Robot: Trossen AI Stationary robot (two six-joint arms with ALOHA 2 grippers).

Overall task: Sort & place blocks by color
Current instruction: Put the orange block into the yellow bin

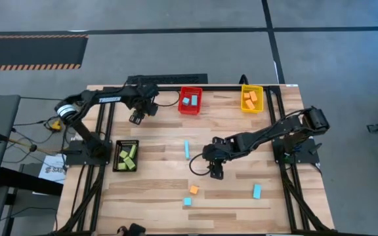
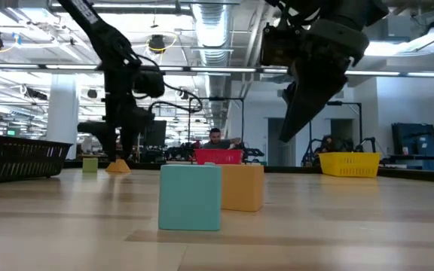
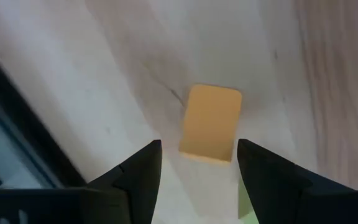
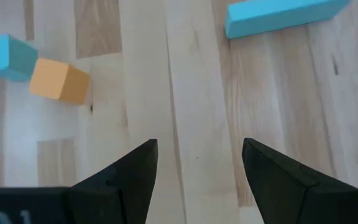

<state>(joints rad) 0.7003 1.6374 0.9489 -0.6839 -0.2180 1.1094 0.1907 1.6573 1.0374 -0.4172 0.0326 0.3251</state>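
Note:
Loose blocks lie flat on the wooden table: a light blue bar (image 1: pixel 187 149), an orange cube (image 1: pixel 193 189) next to a blue cube (image 1: pixel 187 202), and a blue block (image 1: pixel 257 191). My right gripper (image 1: pixel 215 172) hangs open over bare wood between them; its wrist view shows the orange cube (image 4: pixel 59 81), the blue cube (image 4: pixel 5 56) and the bar (image 4: pixel 281 15) ahead. My left gripper (image 1: pixel 136 117) stands open near the far left, pointing down over an orange block (image 3: pixel 211 122) on the table. A green block (image 2: pixel 90 164) lies beside that one.
At the far edge, a red bin (image 1: pixel 189 100) holds blue blocks and a yellow bin (image 1: pixel 252 98) holds orange ones. A black bin (image 1: pixel 126 156) at the left holds green blocks. The middle and near parts of the table have bare wood.

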